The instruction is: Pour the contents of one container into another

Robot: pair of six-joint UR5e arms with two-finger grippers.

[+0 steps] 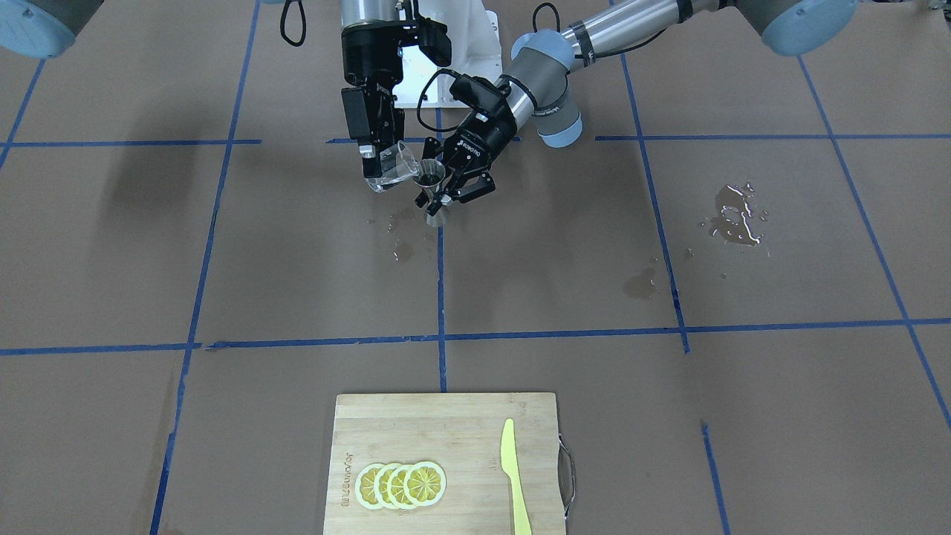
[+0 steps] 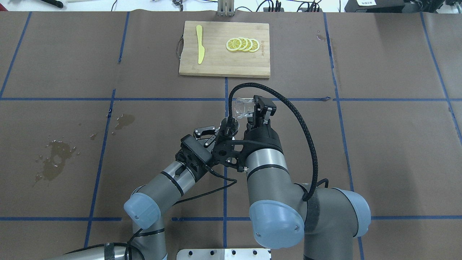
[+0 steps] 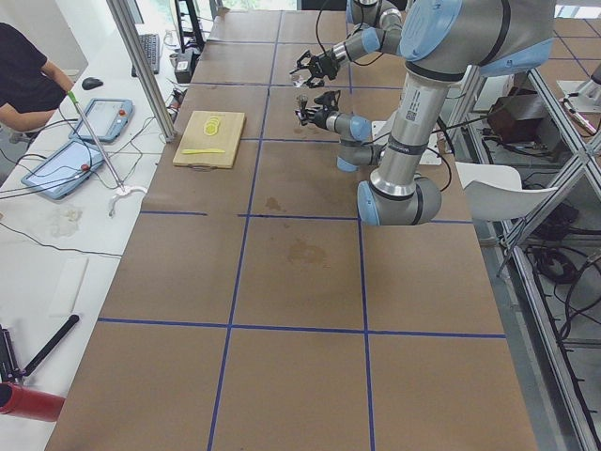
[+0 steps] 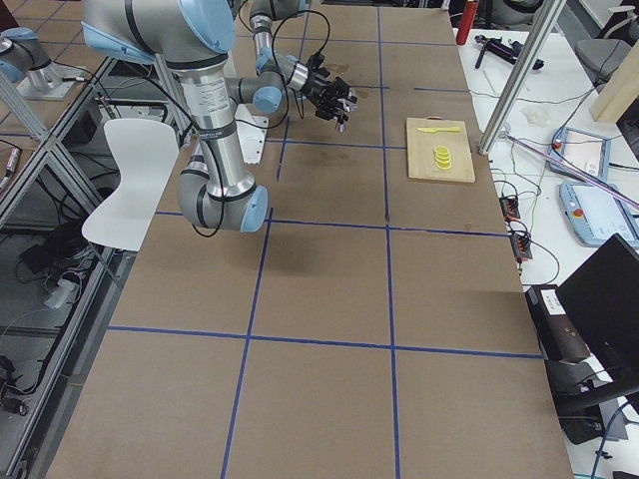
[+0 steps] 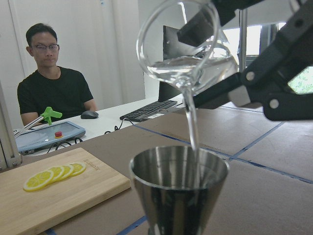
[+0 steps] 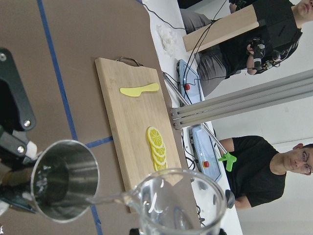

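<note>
Blue tape lines [image 2: 54, 98] are crossing the brown paper-covered desk [image 4: 319, 289]; a white chair [image 4: 135, 175] is standing beside it.

Left hand [image 1: 440, 195], right hand [image 1: 380, 169]: closed

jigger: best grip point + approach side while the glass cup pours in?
Grip the steel jigger at its narrow waist, level from the side, as the left pincer does. It stands upright, its open top cone catching the stream from the glass cup in the right pincer, so the top must stay clear; the flaring cones likely resist slipping.
</note>
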